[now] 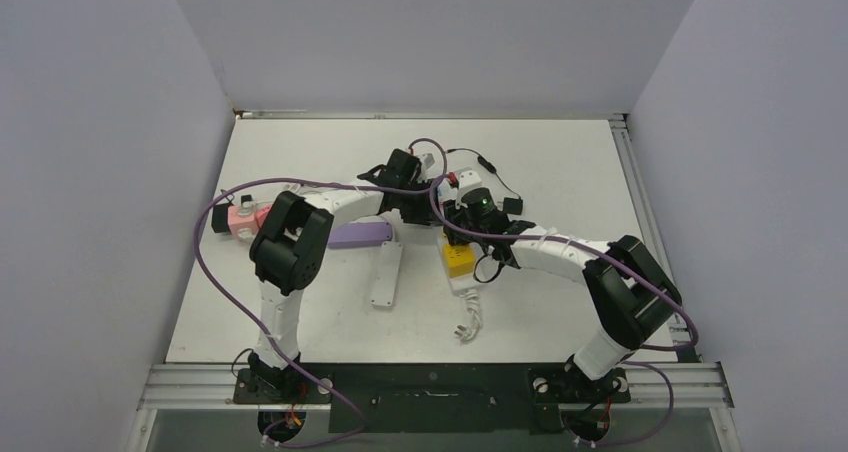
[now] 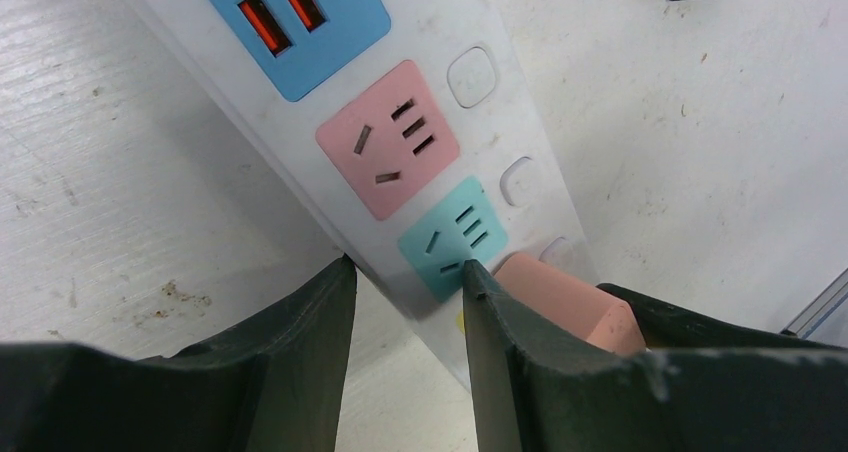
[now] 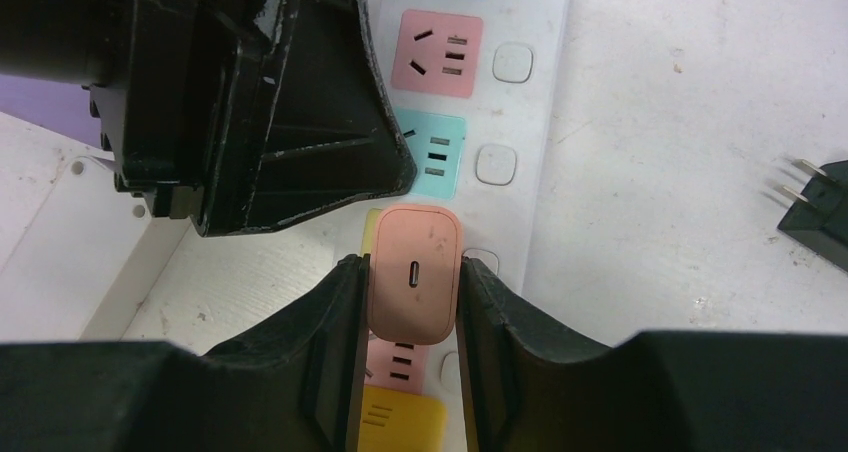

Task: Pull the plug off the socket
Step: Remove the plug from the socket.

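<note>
White power strip (image 1: 463,284) lies mid-table (image 1: 560,172), both arms meeting over it.

Left wrist: left pincer (image 2: 407,266) tips sit at the strip's edge and face. Clamped or just pressing, cannot tell.

Right wrist: right pincer (image 3: 412,265) is closed on the salmon charger plug (image 3: 413,277), which is seated in the strip.

Risk: with a weak hold-down the strip lifts with the plug. A skewed pull could bind the pins.

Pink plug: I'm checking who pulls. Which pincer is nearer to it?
Right. The right pincer grips the pink plug on both sides; the left pincer rests beside it, over the power strip's edge.
</note>
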Tool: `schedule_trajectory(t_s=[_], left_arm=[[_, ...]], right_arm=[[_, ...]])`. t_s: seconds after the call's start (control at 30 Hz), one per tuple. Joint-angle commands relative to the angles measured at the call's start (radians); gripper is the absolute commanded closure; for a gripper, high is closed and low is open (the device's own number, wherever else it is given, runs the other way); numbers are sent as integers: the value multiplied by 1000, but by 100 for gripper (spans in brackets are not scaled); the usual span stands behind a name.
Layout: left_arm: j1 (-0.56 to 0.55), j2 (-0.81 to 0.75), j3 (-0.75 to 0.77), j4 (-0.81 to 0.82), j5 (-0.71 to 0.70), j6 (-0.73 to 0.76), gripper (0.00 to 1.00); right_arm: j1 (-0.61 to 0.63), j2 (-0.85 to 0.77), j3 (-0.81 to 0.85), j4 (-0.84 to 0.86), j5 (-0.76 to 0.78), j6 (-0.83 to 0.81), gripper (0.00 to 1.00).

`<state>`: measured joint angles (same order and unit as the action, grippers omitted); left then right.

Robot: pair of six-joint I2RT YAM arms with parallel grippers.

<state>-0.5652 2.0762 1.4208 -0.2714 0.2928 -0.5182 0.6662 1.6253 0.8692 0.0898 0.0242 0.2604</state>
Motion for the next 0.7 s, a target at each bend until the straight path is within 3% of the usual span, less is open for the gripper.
schedule_trajectory(t_s=[0.0,0.2,0.67], left_arm=[[-24,96,-33,-98,-119,63,62],[-24,97,-32,-100,-120,64,62],[-24,100,-31,-101,-124,66,62]], right_arm=[[-30,-51,-19,27,-70,18,95],[-22,-51,-18,26,-53,9,95],[109,-23,31,-22,154,-55,95]])
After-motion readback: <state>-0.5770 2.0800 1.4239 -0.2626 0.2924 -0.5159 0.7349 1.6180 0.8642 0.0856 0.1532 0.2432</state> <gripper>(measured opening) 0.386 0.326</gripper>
